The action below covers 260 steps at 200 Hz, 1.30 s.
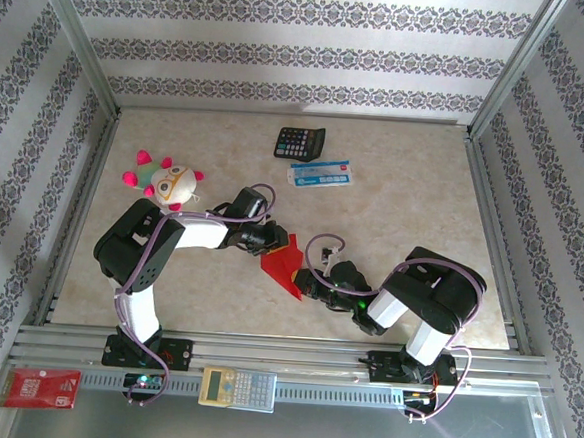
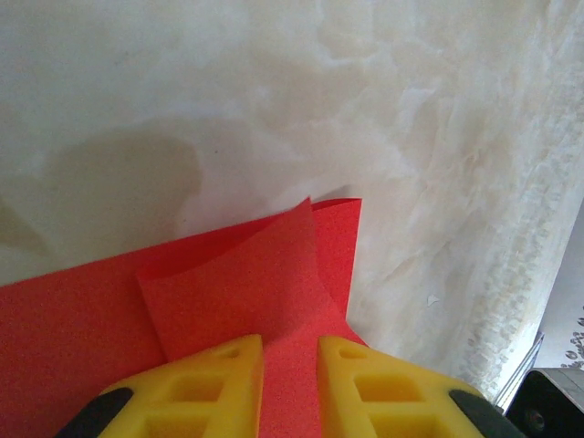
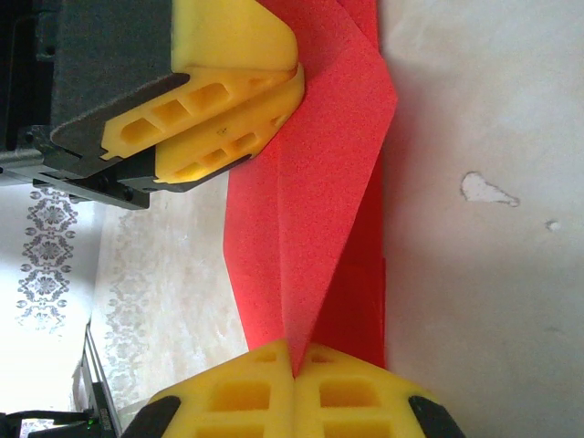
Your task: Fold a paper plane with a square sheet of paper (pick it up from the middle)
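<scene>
The square sheet of paper [image 1: 282, 265] is bright red and partly folded, lying on the tabletop between the two arms. My right gripper [image 3: 294, 360] is shut on a pointed, creased end of the sheet [image 3: 319, 201], and in the top view this gripper [image 1: 306, 283] sits at the paper's lower right. My left gripper [image 2: 290, 351] stands at the sheet's opposite, upper end [image 1: 273, 241]. Its yellow fingers [image 2: 214, 383] are a narrow gap apart, with a curled flap of the red paper [image 2: 237, 292] running into that gap. The same left gripper [image 3: 297, 73] touches the paper's far edge in the right wrist view.
A black calculator [image 1: 298, 141] and a blue-and-white packet [image 1: 320, 173] lie at the back. A plush toy [image 1: 169, 182] sits beside the left arm. A second calculator [image 1: 238, 387] and a red printed packet [image 1: 42, 387] rest on the front rail.
</scene>
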{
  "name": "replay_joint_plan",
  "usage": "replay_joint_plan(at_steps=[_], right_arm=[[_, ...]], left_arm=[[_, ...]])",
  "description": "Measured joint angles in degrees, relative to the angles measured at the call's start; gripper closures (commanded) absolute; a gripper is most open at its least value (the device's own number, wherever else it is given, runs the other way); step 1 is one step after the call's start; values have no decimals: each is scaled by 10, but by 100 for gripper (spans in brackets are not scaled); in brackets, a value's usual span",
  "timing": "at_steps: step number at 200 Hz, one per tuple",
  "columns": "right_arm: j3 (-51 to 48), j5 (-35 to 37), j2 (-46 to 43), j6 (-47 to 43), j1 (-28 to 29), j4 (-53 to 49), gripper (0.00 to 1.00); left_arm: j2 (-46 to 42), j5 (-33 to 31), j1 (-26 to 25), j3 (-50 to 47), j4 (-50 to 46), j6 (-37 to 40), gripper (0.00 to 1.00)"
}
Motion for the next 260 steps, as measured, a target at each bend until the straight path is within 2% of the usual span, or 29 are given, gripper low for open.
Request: replay_joint_plan(at_steps=[135, 189, 233, 260], right_arm=[[16, -3, -113, -12, -4, -188, 84], [16, -2, -144, -35, -4, -247, 92], [18, -3, -144, -40, -4, -252, 100], [18, -3, -147, -42, -4, -256, 100]], left_arm=[[1, 3, 0, 0, 0, 9, 76], [1, 5, 0, 0, 0, 9, 74], [0, 15, 2, 0, 8, 5, 66], [-10, 20, 4, 0, 9, -3, 62]])
